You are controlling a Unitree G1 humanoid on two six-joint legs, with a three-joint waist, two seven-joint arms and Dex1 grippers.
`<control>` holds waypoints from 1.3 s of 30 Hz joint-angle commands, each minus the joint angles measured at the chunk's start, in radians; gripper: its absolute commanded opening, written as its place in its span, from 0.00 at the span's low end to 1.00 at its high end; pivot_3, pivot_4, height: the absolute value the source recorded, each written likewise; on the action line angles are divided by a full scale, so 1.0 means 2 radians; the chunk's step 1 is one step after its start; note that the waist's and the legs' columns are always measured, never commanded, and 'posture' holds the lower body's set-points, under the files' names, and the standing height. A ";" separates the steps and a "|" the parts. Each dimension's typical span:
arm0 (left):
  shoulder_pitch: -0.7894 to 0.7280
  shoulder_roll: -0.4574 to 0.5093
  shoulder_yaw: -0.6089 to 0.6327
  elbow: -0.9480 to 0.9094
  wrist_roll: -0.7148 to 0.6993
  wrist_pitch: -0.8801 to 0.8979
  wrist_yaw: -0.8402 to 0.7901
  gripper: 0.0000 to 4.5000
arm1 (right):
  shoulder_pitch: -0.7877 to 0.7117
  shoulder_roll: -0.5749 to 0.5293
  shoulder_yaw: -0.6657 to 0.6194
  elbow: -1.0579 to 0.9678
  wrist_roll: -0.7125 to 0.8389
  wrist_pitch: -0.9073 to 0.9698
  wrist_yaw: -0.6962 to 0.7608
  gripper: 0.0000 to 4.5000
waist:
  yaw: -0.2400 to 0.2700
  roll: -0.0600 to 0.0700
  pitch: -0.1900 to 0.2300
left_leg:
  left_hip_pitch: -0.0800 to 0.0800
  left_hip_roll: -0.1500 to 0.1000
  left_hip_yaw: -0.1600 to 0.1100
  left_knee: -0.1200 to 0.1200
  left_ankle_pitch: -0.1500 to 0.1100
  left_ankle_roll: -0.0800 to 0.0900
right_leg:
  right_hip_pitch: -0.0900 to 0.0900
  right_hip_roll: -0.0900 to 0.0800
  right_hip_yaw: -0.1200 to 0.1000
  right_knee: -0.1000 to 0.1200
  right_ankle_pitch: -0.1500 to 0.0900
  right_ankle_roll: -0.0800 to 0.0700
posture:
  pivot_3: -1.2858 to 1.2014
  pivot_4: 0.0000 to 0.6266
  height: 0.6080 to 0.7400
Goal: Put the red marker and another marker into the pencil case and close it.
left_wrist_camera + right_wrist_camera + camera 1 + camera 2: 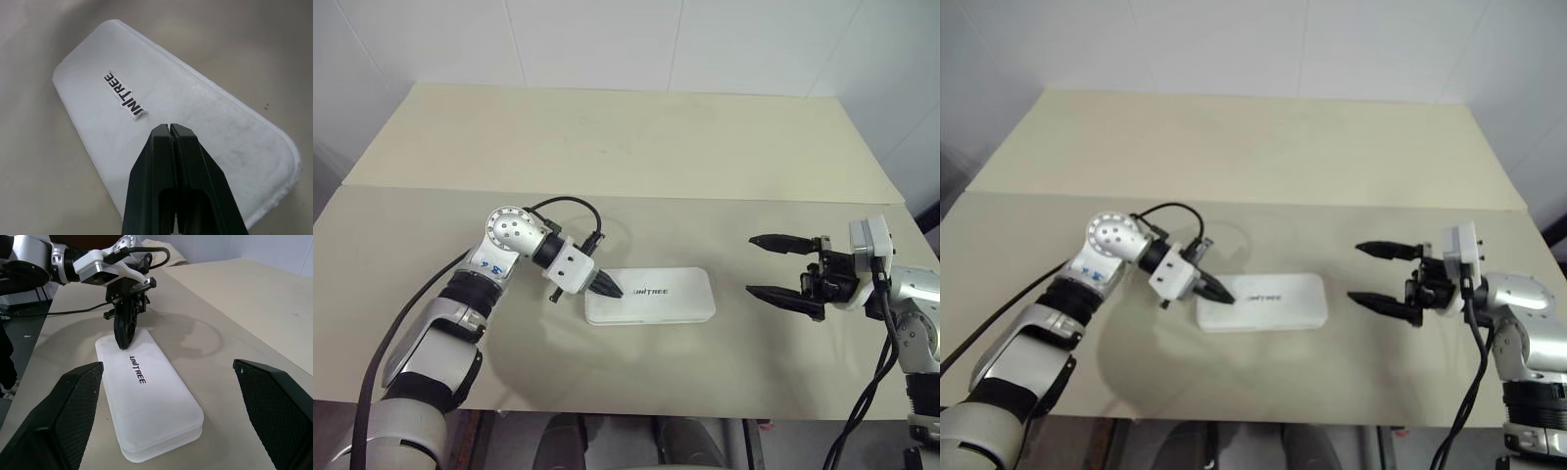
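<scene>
The pencil case [651, 295] lies flat on the beige table [636, 147], slightly below the centre of the left eye view, with its lid down and the black "UNITREE" print facing up. The left gripper [610, 288] reaches in from the lower left of that frame and angles downward; its two black fingers are pressed together with nothing between them, and their tips sit over the left end of the case lid, at or just above its surface; contact cannot be confirmed. The right gripper [751, 264] stands at the right of the frame, well apart from the case, pointing toward it with its jaws spread wide and empty, one finger above the other. The left wrist view shows the closed fingertips [171, 134] just beside the end of the printed word on the white lid, a detail the head views do not resolve. The right wrist view looks along the case lengthwise: it shows the seam between lid and base along the near rounded end of the case [161, 431], the left gripper [123, 340] angled down over the far end of the lid, and the two open fingers [63, 416] framing the case from either side without touching it.
</scene>
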 commanded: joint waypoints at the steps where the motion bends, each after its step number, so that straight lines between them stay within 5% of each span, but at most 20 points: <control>1: -0.001 -0.017 -0.016 0.025 0.029 -0.013 -0.049 0.01 | -0.007 0.003 -0.002 -0.004 0.002 -0.009 -0.001 1.00 | 0.001 0.000 0.000 | 0.000 0.000 0.000 0.000 0.000 0.000 | 0.000 0.000 0.000 0.000 0.000 0.000 | 0.52 0.24 1.00; 10: 0.016 -0.035 0.079 -0.015 -0.036 0.116 0.025 0.01 | -0.007 0.005 -0.002 -0.003 -0.005 -0.011 -0.004 1.00 | -0.002 0.000 0.000 | -0.001 0.000 0.000 -0.001 0.000 0.000 | -0.001 0.000 0.000 0.000 0.000 0.000 | 0.52 0.24 1.00; 17: 0.086 -0.032 0.155 -0.134 -0.085 0.214 0.076 0.01 | -0.014 0.014 0.005 0.004 -0.011 -0.011 -0.005 1.00 | -0.002 0.000 0.000 | -0.001 0.000 -0.001 -0.001 0.000 0.000 | -0.002 0.000 -0.001 0.001 0.000 0.000 | 0.52 0.24 1.00; 21: 0.133 -0.011 0.187 -0.214 -0.119 0.286 0.084 0.20 | -0.026 0.015 0.011 0.019 -0.015 -0.016 0.000 1.00 | -0.003 0.000 0.000 | -0.001 0.000 -0.001 0.000 0.000 0.000 | -0.002 0.000 -0.001 0.002 0.000 0.000 | 0.52 0.24 1.00; 31: 0.217 0.063 0.268 -0.305 -0.173 0.359 0.069 0.95 | -0.058 -0.001 0.014 0.066 -0.024 -0.025 0.031 1.00 | -0.003 0.000 0.000 | -0.001 0.000 -0.001 0.000 0.000 0.000 | -0.001 0.000 -0.001 0.001 0.000 0.000 | 0.52 0.24 1.00; 39: 0.242 0.102 0.321 -0.292 -0.170 0.359 0.077 0.99 | -0.102 0.004 0.030 0.085 -0.038 -0.031 0.036 1.00 | -0.005 0.001 0.000 | -0.001 0.000 -0.001 -0.001 0.000 0.000 | -0.002 0.000 -0.001 0.001 0.000 0.000 | 0.52 0.24 1.00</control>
